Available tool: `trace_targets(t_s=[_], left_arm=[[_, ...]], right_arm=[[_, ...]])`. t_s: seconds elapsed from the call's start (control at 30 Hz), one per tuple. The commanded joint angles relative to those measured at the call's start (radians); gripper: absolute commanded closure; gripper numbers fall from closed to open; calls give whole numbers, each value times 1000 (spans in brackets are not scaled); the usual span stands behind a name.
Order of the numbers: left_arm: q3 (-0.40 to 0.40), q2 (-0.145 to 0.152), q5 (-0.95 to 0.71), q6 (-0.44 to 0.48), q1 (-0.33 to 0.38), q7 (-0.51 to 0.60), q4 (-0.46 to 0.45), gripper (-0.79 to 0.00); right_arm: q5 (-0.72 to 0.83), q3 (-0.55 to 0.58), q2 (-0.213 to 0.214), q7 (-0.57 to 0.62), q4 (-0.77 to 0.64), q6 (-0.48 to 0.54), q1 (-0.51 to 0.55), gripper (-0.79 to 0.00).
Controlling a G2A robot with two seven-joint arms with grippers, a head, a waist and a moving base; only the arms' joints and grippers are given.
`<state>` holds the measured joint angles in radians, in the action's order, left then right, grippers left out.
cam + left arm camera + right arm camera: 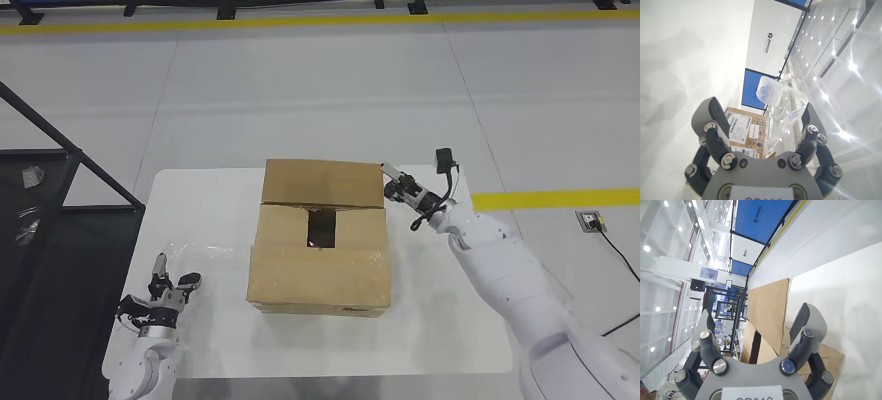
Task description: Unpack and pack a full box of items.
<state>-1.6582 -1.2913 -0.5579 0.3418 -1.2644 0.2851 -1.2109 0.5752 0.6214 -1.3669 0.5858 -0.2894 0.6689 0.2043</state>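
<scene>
A brown cardboard box point(320, 265) stands mid-table, its rear top flap raised and the others folded in with a dark gap point(321, 228) between them. My right gripper point(393, 181) is at the box's far right corner. In the right wrist view this gripper point(755, 321) is open, and the edge of the rear flap point(770, 306) stands between its fingers, untouched. My left gripper point(165, 289) is low near the table's front left corner, apart from the box. It point(762, 109) is open, and a crumpled strip of clear tape point(770, 92) clings to one fingertip point(807, 113). The box's labelled side point(745, 130) lies beyond.
The white table point(450, 320) has bare room on both sides of the box. A faint clear film point(180, 250) lies on it ahead of my left gripper. A black frame rack point(50, 200) stands off the table's left edge.
</scene>
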Motion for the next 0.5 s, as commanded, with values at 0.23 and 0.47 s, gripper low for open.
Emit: trace_targets(t_s=[0.23, 0.47], left_arm=[[3, -1, 9, -4, 3, -6, -4, -785], [6, -2, 10, -6, 3, -6, -7, -785]], right_arm=[[221, 110, -6, 284, 22, 114, 18, -785], [343, 188, 14, 493, -25, 73, 34, -785]])
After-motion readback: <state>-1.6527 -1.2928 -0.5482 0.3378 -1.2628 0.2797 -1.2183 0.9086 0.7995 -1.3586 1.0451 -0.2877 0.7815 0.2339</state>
